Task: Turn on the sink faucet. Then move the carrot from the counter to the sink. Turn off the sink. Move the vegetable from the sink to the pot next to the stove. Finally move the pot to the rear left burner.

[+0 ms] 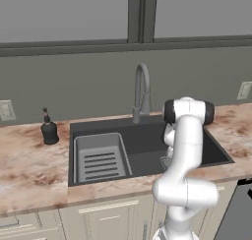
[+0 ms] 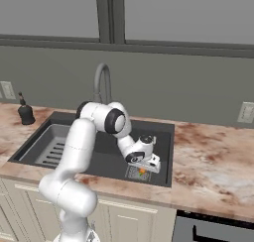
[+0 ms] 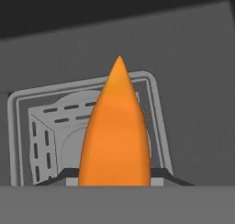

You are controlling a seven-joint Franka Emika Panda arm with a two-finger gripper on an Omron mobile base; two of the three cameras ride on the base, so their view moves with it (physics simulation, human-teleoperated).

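**Carrot gripped over the drain**

From the left base view, you see the arm reaching down into the sink, hiding its hand.

From the right, your gripper sits low at the basin's near right, orange carrot beneath it.

In the hand view, the jaws are clamped on the carrot, its tip pointing over the drain strainer, probably for lifting out toward the pot.

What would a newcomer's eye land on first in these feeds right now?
The orange carrot, large in the hand view, pointing tip-first at the square drain strainer on the sink floor. Next, the white arm bent down into the dark sink, its gripper shut on the carrot.
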